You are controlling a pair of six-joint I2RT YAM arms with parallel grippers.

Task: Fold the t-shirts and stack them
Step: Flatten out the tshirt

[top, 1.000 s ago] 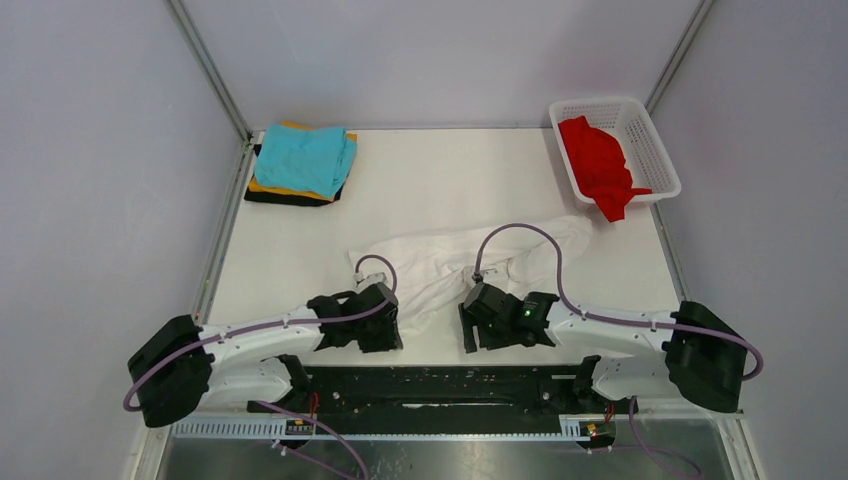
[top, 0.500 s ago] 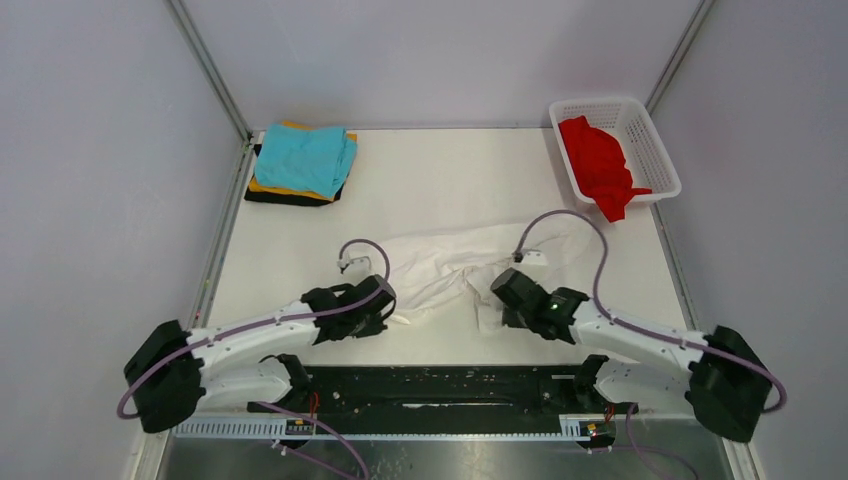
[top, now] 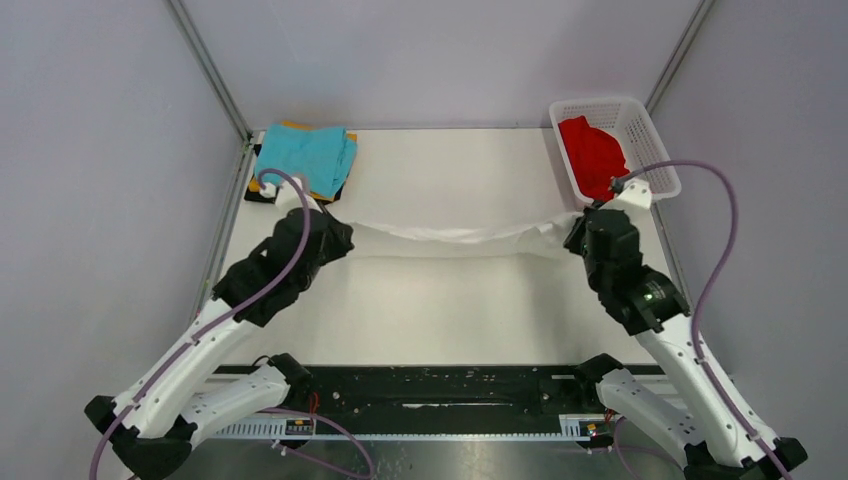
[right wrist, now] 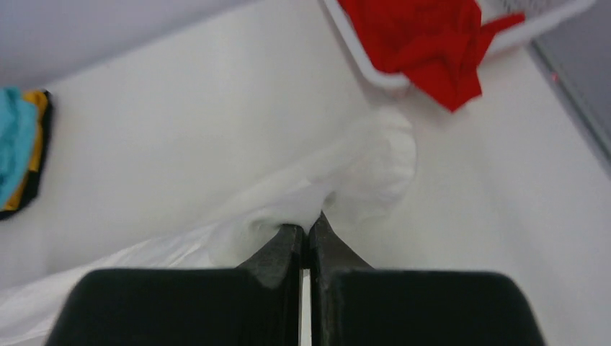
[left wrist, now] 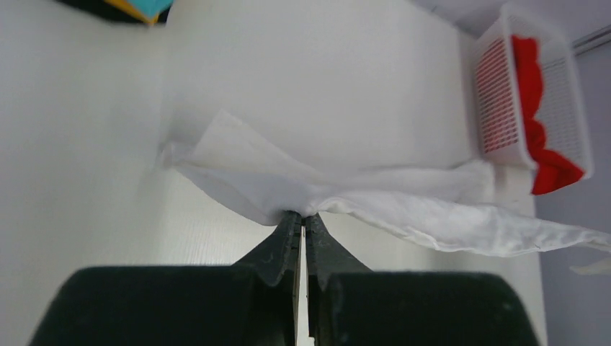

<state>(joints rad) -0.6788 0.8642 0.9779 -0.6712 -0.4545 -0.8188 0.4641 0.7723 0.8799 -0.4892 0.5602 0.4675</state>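
A large white cotton t-shirt [top: 450,232] is stretched between both arms across the white bench [top: 450,310].
The left fingers [left wrist: 284,241] and right fingers [right wrist: 287,245] each clamp an opposite end, drawn toward ten and two o'clock, probably to spread it flat for folding. The folded teal, orange and black stack [top: 310,155] sits at eleven o'clock, and a red t-shirt [top: 590,150] lies in the white plastic mesh basket [top: 648,150] at one. Pale grey walls [top: 100,120] enclose the bench.

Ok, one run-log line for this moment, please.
left gripper: shut on large white cotton t-shirt | right gripper: shut on it too | shirt: stretched between them, unfolded
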